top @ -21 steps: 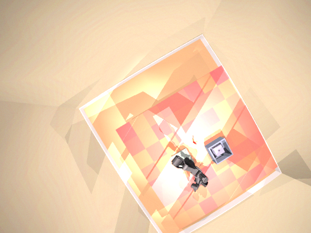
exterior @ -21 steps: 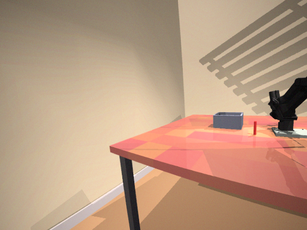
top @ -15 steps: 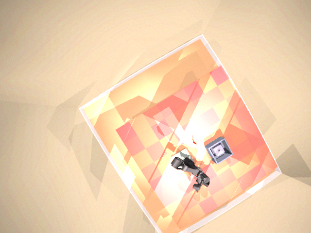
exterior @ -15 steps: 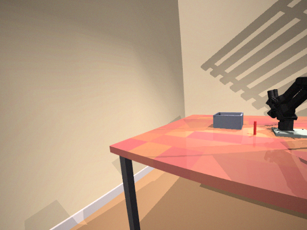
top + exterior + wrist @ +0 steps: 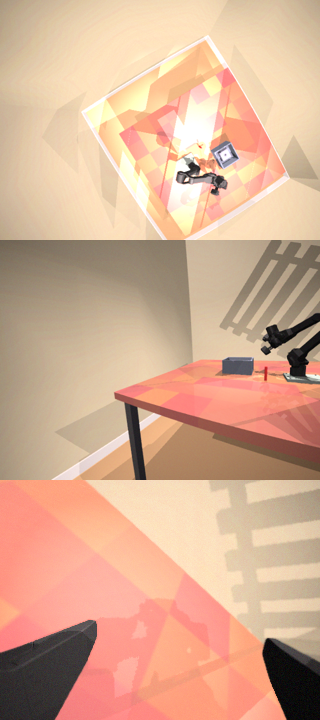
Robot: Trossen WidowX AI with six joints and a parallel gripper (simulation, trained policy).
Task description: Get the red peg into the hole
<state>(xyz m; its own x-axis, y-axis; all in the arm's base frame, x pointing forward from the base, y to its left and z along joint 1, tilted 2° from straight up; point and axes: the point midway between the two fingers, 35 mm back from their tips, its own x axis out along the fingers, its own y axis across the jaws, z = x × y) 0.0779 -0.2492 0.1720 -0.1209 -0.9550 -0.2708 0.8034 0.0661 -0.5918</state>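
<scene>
The red peg stands upright on the table, between the box and the arm's base in the exterior view. The grey open box stands to the peg's right in the top view. Inside it the pale plate shows a small dark hole near its middle; in the exterior view the box wall hides the plate. My gripper is open and empty, high above the table, away from peg and box. Neither peg nor box shows in the wrist view.
The arm's pale base plate lies near the peg. The patchwork table carries strong light patches and shadows. Its edge crosses the wrist view diagonally, with the beige wall beyond.
</scene>
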